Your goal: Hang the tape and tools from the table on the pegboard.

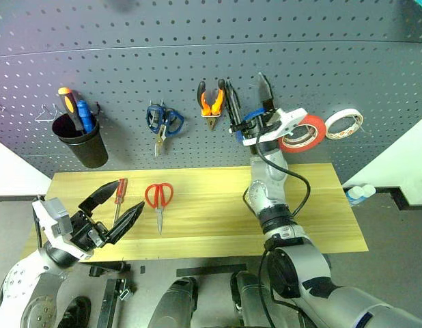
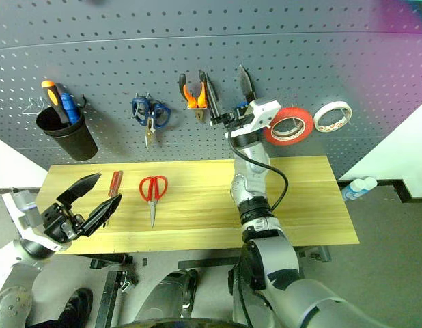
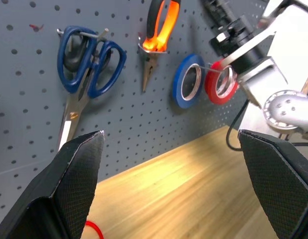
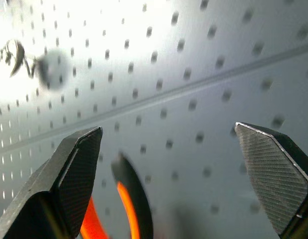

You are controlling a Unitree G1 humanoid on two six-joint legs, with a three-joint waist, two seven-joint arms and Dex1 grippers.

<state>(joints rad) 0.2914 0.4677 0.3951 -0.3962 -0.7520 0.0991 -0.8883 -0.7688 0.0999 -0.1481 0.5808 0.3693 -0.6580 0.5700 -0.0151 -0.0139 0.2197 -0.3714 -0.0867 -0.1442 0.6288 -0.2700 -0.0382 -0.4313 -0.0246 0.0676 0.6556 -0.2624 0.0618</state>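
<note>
Evidently freed of a load, the right gripper (image 1: 246, 102) stands spread wide at the pegboard (image 1: 129, 75), pliers (image 1: 211, 101) at its nine o'clock and red tape (image 1: 303, 132) at four, both hung, while the left gripper (image 1: 119, 205), equally agape, hovers above the table, where the screwdriver (image 1: 119, 197) lies beside scissors (image 1: 158, 199).

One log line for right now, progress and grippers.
hung: pliers, red tape | on table: screwdriver, red scissors | left gripper open | right gripper open
</note>
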